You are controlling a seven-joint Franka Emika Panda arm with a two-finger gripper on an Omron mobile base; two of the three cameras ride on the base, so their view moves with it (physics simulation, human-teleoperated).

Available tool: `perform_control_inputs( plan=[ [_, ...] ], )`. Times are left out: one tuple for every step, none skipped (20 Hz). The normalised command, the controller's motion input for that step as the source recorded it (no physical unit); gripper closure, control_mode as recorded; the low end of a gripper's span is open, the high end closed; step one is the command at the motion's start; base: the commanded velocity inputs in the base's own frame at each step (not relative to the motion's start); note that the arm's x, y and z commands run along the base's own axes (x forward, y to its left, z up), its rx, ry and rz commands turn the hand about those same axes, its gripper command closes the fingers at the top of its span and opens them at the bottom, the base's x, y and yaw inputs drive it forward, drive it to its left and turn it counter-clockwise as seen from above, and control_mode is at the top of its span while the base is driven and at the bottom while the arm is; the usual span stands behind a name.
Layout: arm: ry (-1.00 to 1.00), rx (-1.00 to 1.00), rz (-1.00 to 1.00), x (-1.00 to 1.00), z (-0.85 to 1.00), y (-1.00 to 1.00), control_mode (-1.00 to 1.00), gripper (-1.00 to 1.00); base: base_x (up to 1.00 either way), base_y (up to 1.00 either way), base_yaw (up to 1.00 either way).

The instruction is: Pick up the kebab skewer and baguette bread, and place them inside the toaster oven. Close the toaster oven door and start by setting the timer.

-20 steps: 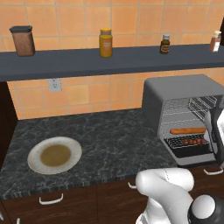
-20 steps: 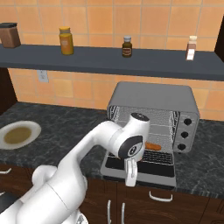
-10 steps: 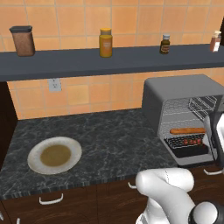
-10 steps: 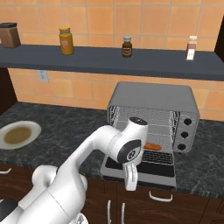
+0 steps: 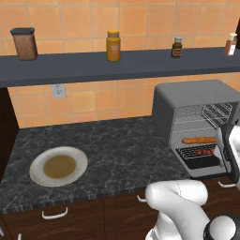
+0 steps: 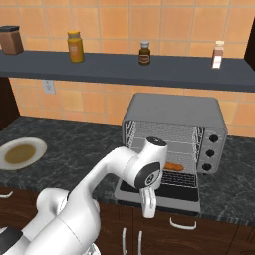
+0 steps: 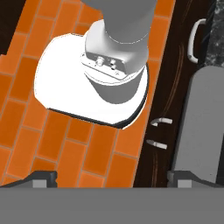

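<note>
While hanging released just below the lowered toaster oven door (image 6: 159,191), end effector (image 6: 148,204) seemingly poised to lift it; baguette bread (image 5: 199,139) above, inside.

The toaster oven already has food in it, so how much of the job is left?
Done: the baguette bread and kebab skewer lie on racks inside the toaster oven. In hand: nothing; the open hand hangs just in front of the lowered toaster oven door. Left: shutting that door and setting the timer.
</note>
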Motion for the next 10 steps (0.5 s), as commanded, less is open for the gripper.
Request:
perform_control_inputs(
  plan=[
    [0.0, 0.0, 0.0, 0.21, -0.06, 0.0, -1.0, -1.0, 0.0, 0.0, 0.0],
    [0.0, 0.0, 0.0, 0.19, -0.05, 0.0, -1.0, -1.0, 0.0, 0.0, 0.0],
    [0.0, 0.0, 0.0, 0.16, -0.09, 0.0, -1.0, -1.0, 0.0, 0.0, 0.0],
    [0.0, 0.0, 0.0, 0.09, -0.14, 0.0, -1.0, -1.0, 0.0, 0.0, 0.0],
    [0.0, 0.0, 0.0, 0.1, -0.13, 0.0, -1.0, -1.0, 0.0, 0.0, 0.0],
    [0.0, 0.0, 0.0, 0.15, -0.13, 0.0, -1.0, -1.0, 0.0, 0.0, 0.0],
    [0.0, 0.0, 0.0, 0.11, -0.11, 0.0, -1.0, -1.0, 0.0, 0.0, 0.0],
    [0.0, 0.0, 0.0, 0.01, -0.14, 0.0, -1.0, -1.0, 0.0, 0.0, 0.0],
    [0.0, 0.0, 0.0, 0.0, -0.14, 0.0, -1.0, -1.0, 0.0, 0.0, 0.0],
    [-0.02, 0.0, 0.0, 0.01, -0.09, 0.0, -1.0, -1.0, 0.0, 0.0, 0.0]
  ],
)
